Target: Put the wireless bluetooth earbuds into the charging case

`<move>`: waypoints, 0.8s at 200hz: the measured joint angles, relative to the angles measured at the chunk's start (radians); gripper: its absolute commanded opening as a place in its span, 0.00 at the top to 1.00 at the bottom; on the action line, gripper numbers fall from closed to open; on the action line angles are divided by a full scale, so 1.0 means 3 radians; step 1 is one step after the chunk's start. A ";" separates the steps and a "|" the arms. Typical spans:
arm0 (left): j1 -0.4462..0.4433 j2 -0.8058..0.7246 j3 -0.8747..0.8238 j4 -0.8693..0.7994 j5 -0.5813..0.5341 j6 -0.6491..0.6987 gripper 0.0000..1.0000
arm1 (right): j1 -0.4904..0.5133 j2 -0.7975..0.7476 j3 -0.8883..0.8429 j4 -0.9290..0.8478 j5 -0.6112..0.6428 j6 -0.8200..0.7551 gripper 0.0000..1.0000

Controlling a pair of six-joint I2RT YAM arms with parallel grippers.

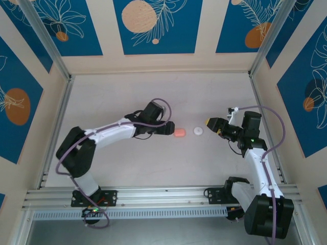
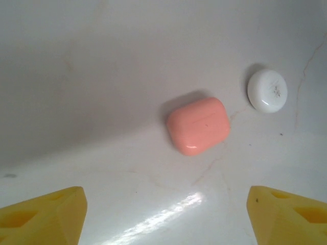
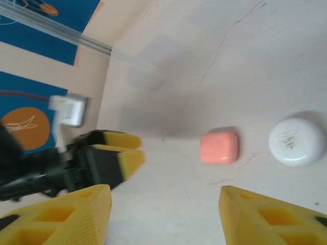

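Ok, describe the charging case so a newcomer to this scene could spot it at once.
Look to the middle of the pale table. The charging case lies there, apart from a white round disc on its right. It alone is salmon-pink and rounded-rectangular.

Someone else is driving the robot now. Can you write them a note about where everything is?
Left gripper: open, empty, close beside the charging case.
Right gripper: open, empty, to the right of the white round piece.
The case lies shut on the table, with the white piece beside it, not touching.
Whether the earbuds are inside is hidden.
Left to do: probably open it and check.
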 measured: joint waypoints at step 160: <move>0.1404 -0.2556 -0.3045 0.2026 -0.1925 0.1635 0.00 | -0.0186 0.0530 -0.0420 0.1408 0.1286 -0.1052 0.01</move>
